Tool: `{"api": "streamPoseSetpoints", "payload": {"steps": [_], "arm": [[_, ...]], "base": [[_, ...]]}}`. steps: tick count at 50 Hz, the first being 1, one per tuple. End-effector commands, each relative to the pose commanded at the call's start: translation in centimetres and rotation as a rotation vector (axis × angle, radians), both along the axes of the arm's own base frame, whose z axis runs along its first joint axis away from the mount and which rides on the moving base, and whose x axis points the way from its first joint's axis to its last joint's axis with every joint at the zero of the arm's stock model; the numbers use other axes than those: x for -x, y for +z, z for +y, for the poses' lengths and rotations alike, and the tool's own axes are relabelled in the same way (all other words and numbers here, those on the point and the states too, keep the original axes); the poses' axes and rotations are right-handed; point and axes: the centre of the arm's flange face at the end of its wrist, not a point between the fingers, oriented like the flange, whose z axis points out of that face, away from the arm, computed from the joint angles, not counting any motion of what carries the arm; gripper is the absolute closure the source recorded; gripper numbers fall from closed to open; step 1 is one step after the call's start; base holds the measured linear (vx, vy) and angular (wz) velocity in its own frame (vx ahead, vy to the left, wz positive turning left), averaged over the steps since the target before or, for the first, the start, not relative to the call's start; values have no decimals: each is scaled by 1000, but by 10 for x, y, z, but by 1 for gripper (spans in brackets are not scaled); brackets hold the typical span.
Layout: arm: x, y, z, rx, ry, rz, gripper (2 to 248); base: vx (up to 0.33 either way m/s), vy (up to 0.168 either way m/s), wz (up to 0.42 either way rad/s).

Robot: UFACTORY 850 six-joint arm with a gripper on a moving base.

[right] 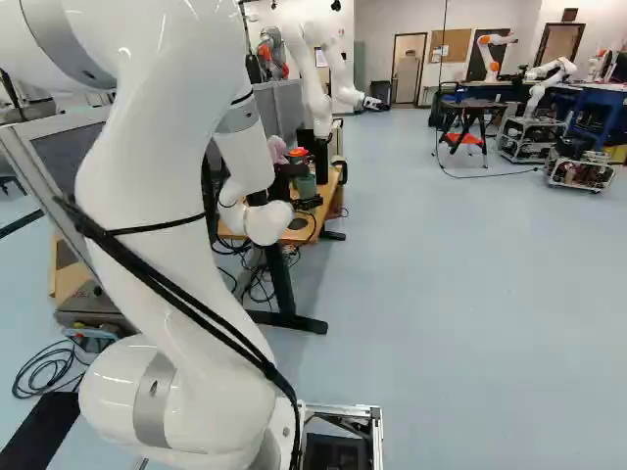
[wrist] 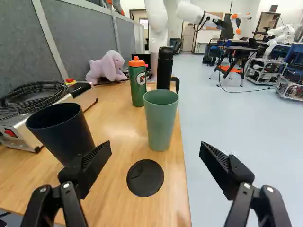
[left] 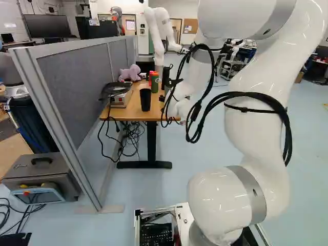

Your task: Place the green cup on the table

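Green cup standing upright on the wooden counter, near its edge and ahead of the hand. In the wrist view the hand is spread wide, its two fingers well apart. A round black lid lies flat on the near side of that cup, and a dark cup stands beside one finger. Farther on are a green bottle with an orange cap, a black flask and a pale purple plush elephant

Plush toy: purple, beside the partition
Bottle: green, orange-capped
Flask: black, upright
Dark cup: upright
Cable: coiled atop a box
Lid: black, round
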Motion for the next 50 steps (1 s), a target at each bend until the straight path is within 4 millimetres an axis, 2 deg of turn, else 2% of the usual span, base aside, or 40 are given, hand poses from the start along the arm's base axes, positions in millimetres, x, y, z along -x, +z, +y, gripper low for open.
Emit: {"api": "streamPoseSetpoints", "payload": {"steps": [26,50], "arm": [[26,10,-2,0,-3,11,3],[73,22,-6,1,-10,31,3]], "base": [[0,0,0],[0,0,0]]}}
